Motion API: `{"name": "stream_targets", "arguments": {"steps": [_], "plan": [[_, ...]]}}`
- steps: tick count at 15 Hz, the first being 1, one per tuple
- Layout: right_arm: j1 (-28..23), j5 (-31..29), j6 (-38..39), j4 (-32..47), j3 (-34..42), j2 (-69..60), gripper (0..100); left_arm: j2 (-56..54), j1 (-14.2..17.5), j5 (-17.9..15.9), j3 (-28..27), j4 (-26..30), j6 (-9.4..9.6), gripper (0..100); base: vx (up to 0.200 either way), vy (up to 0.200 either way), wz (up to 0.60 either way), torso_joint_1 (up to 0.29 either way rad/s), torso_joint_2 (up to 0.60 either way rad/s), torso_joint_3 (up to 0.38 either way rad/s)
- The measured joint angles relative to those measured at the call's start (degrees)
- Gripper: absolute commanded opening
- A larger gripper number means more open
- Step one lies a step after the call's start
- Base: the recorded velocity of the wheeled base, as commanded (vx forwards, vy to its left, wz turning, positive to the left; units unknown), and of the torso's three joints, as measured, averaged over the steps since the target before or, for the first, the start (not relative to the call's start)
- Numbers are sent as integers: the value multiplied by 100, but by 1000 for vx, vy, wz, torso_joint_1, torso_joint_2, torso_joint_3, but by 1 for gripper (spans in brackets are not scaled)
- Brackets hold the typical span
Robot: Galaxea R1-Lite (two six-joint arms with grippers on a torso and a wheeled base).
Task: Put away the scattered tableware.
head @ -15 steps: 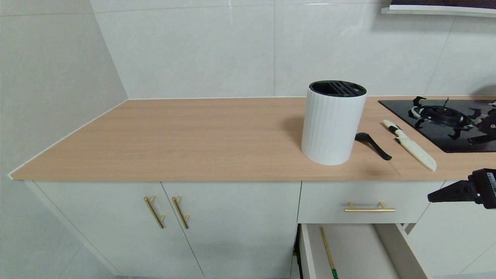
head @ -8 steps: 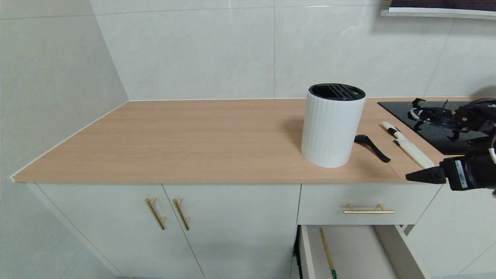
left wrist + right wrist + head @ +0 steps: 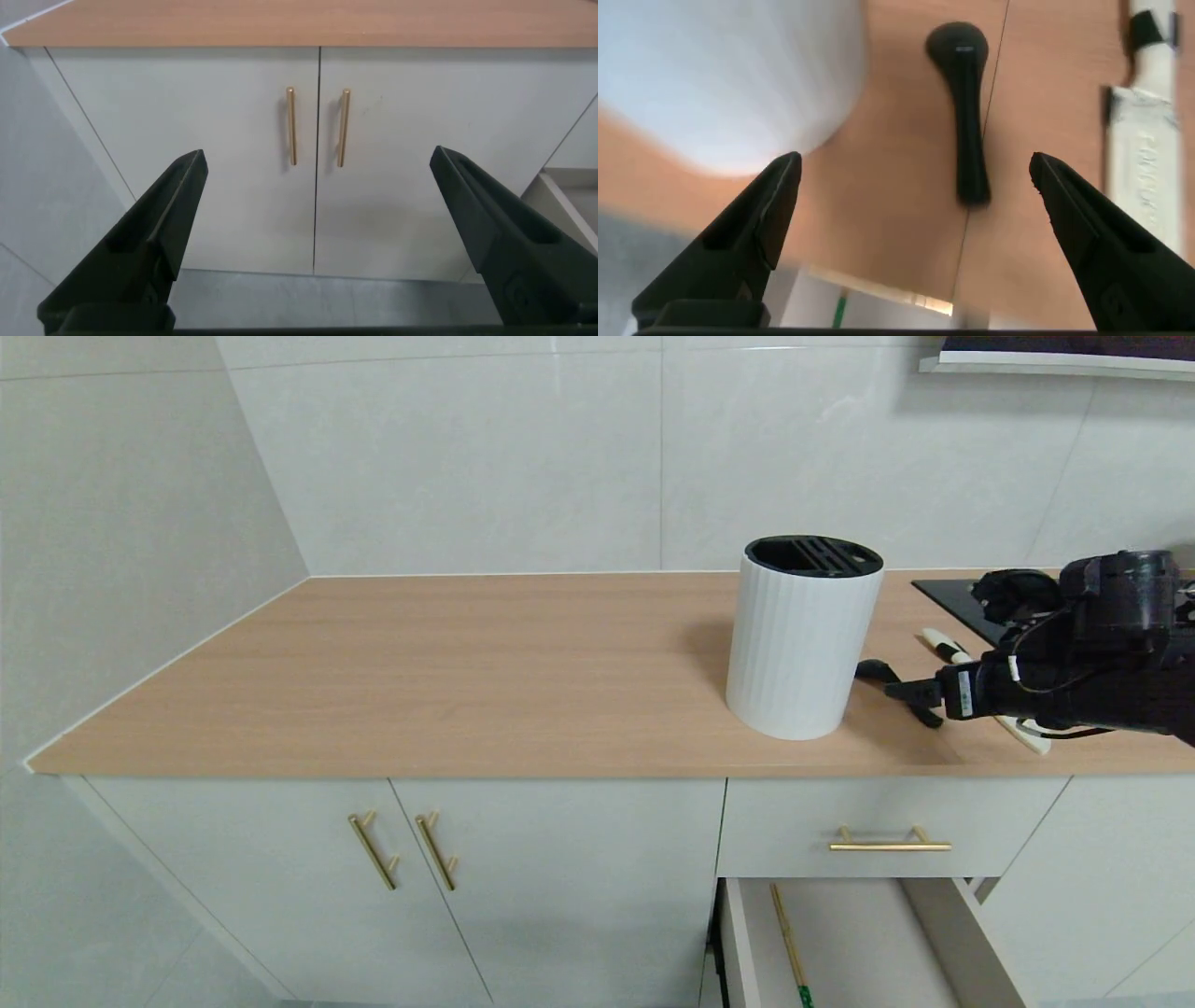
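A white ribbed holder (image 3: 801, 639) with a black slotted top stands on the wooden counter (image 3: 467, 663). Just right of it lies a black spoon (image 3: 872, 669) (image 3: 964, 103), and further right a white knife (image 3: 939, 644) (image 3: 1146, 140), partly hidden by my right arm. My right gripper (image 3: 901, 691) (image 3: 915, 166) hovers open over the counter, above the spoon's handle end, with the holder (image 3: 738, 75) beside it. Down in front of the cabinet doors (image 3: 318, 187), my left gripper (image 3: 318, 157) is open and holds nothing.
Below the counter's right part a drawer (image 3: 840, 943) stands open with chopsticks (image 3: 790, 943) inside. A shut drawer with a gold handle (image 3: 890, 845) is above it. The black stove (image 3: 943, 590) is at the far right. Tiled walls bound the counter at back and left.
My right arm has moved from the counter's front edge at the far right left over the counter, above the spoon and knife. Nothing on the counter has moved.
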Motion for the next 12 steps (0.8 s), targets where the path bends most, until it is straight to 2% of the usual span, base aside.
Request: {"name": "stream_targets", "arguments": {"steps": [3,12], "plan": [[-296,154,-11,-377,-100,580,100,0,2,0,0,0,0,100,0,0,0,0,0,0],[-299,140,30,-757,-132,1054,100,0,0,0,-2,0,0,100,0,0,0,0,0,0]]}}
